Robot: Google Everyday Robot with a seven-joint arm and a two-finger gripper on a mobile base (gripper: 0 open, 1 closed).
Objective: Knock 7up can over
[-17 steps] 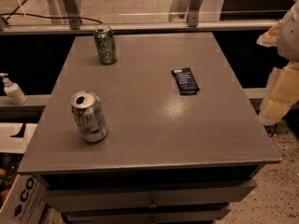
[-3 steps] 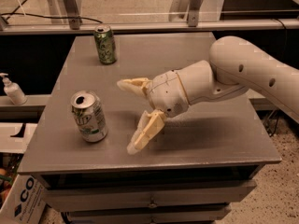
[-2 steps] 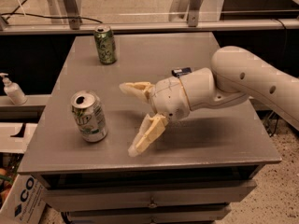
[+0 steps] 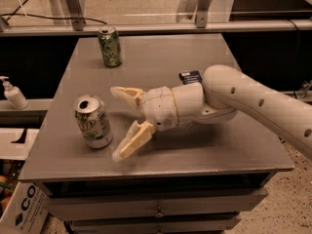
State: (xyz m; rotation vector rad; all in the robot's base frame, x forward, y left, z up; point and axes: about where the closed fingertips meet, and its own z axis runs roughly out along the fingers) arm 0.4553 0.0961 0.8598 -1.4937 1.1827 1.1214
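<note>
The 7up can [image 4: 92, 121] is silver-white with green lettering and a green band near its base. It stands upright at the front left of the grey table [image 4: 161, 62]. My gripper [image 4: 116, 123] reaches in from the right, low over the table, just right of the can. Its two cream fingers [image 4: 132, 139] are spread wide and hold nothing. The lower fingertip lies close to the can's base; I cannot tell whether it touches.
A darker all-green can [image 4: 109, 46] stands upright at the back left of the table. A small dark blue packet [image 4: 190, 77] lies behind my arm. A soap dispenser [image 4: 12, 94] stands on a ledge to the left. A cardboard box [image 4: 22, 208] is on the floor.
My gripper has moved left toward the 7up can, fingers still spread. The can still stands in the same place.
</note>
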